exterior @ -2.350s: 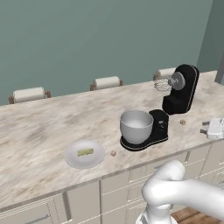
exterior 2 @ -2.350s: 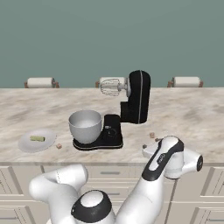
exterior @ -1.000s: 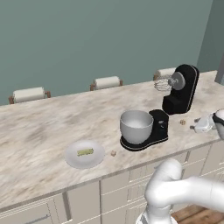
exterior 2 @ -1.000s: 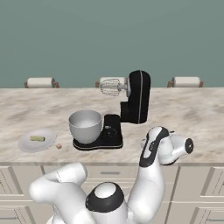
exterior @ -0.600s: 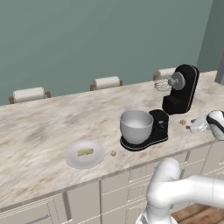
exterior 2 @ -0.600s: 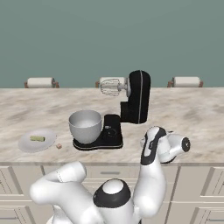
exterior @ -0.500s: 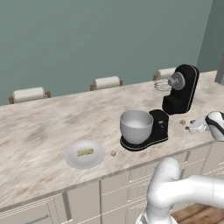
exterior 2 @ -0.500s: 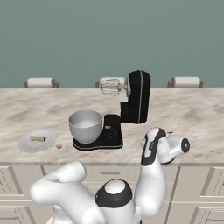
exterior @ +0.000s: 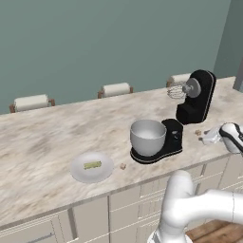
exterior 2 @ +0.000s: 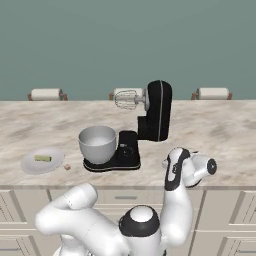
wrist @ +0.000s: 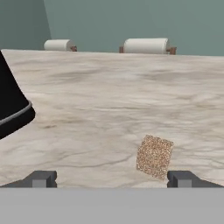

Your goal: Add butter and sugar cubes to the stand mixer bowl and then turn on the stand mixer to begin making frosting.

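Closing in on a sugar cube, jaws spread wide and gripping nothing.

Hovering low with the two-finger gripper (wrist: 111, 178) over the veined marble counter (wrist: 109, 100); lying just ahead of the jaws, nearer the right-hand tip, a tiny tan-beige sugar cube (wrist: 154, 156), grainy and matt. Judging it light, rigid but crumbly at the corners; pinching gently across two opposite flat faces, centred. Sitting well off beyond the left jaw: glossy black stand mixer (exterior 2: 150, 125), deep silver-grey metal bowl (exterior 2: 97, 143), a second tan cube (exterior 2: 67, 167), and a pale yellow-green butter stick (exterior 2: 42, 158), probably soft and greasy, resting on a round white plate (exterior 2: 30, 165).
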